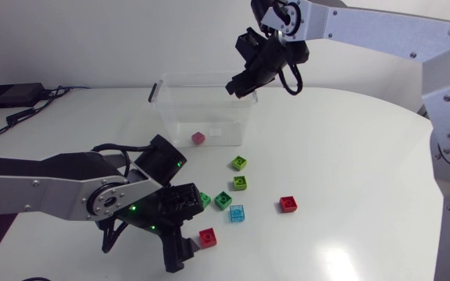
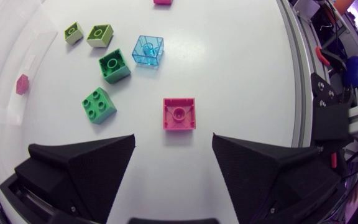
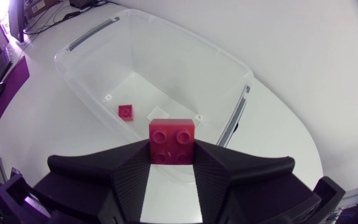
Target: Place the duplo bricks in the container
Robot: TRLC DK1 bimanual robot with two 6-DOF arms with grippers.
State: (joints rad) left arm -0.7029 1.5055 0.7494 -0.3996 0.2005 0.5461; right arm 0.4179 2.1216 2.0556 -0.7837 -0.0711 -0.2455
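Since your right pincer [image 3: 171,149] is clamped on a red duplo brick [image 3: 171,138] and hangs over the clear container [image 1: 201,76], at twelve o'clock on the table [image 1: 350,156], I judge it poised for a drop. One small red brick [image 3: 125,111] lies inside. Your left pincer [image 2: 173,142] stands apart and empty, with a pink-red brick [image 2: 179,114] just ahead at twelve o'clock, probably lined up for a grasp. A clear blue brick [image 2: 148,50] and green bricks [image 2: 99,104] lie between ten and eleven o'clock from it. The fingers [image 3: 129,168] grip the held brick's sides. Another red brick [image 2: 162,2] is cut off at the far edge.
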